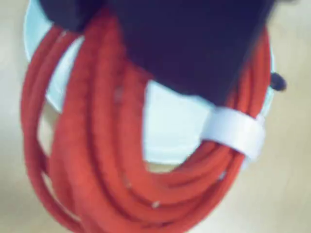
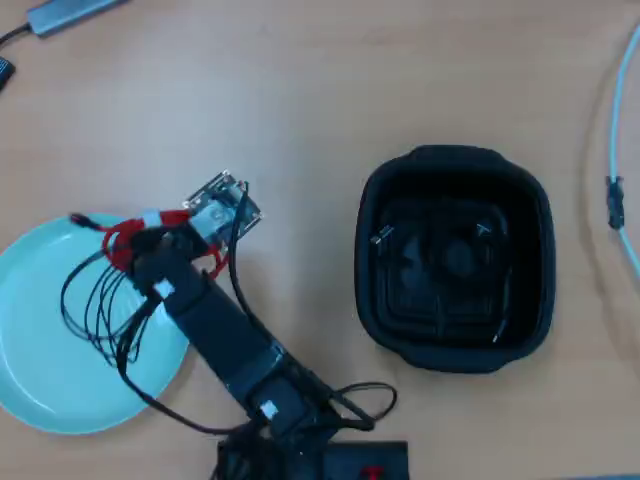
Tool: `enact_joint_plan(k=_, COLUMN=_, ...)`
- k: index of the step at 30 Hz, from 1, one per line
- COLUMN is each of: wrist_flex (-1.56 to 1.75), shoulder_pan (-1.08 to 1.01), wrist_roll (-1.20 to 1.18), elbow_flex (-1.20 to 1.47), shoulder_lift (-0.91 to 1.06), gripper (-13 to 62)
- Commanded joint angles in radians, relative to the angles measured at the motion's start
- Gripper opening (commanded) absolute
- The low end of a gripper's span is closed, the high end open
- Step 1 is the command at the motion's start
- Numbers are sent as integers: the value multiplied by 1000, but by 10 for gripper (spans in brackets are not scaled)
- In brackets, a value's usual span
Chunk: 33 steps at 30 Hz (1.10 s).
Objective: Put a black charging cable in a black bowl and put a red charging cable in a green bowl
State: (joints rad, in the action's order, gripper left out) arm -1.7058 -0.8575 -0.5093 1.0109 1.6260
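My gripper [image 2: 140, 245], clamped on the red cable [image 1: 97, 160], hangs over the green bowl's [image 2: 40, 330] top edge; next I release it inside

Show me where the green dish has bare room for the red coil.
The green bowl is bare across its centre and lower left. Its upper right is crowded: the arm, its loose black wires and the gripper, holding the red charging cable.

Light wooden tabletop [image 2: 300, 90] fills the overhead view; pale tan, faint grain, evenly lit, soft shadows. Grey flat device [image 2: 70, 12] with dark lead at top left edge. Pale blue cord [image 2: 615, 110] curves down the right edge, small dark clip on it. No walls, floor or windows visible.
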Motion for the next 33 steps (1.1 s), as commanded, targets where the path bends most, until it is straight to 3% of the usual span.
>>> enact_joint_plan(k=1, wrist_flex=0, shoulder_pan=69, wrist_roll=-11, elbow_flex=-153, shoulder_lift=71, gripper=-78)
enact_joint_plan(k=13, wrist_flex=144, shoulder_pan=423, wrist_roll=-15, elbow_flex=-153, shoulder_lift=-32, gripper=-78)
enact_joint_plan(k=26, wrist_flex=229, shoulder_pan=555, wrist_roll=-18, elbow_flex=-152, shoulder_lift=-222, gripper=-74)
enact_joint_plan(k=29, wrist_flex=222, shoulder_pan=566, wrist_roll=-17, elbow_flex=-143, shoulder_lift=-250, gripper=-31)
enact_joint_plan(k=33, wrist_flex=150, shoulder_pan=557, wrist_roll=-14, elbow_flex=-141, shoulder_lift=-290, gripper=120)
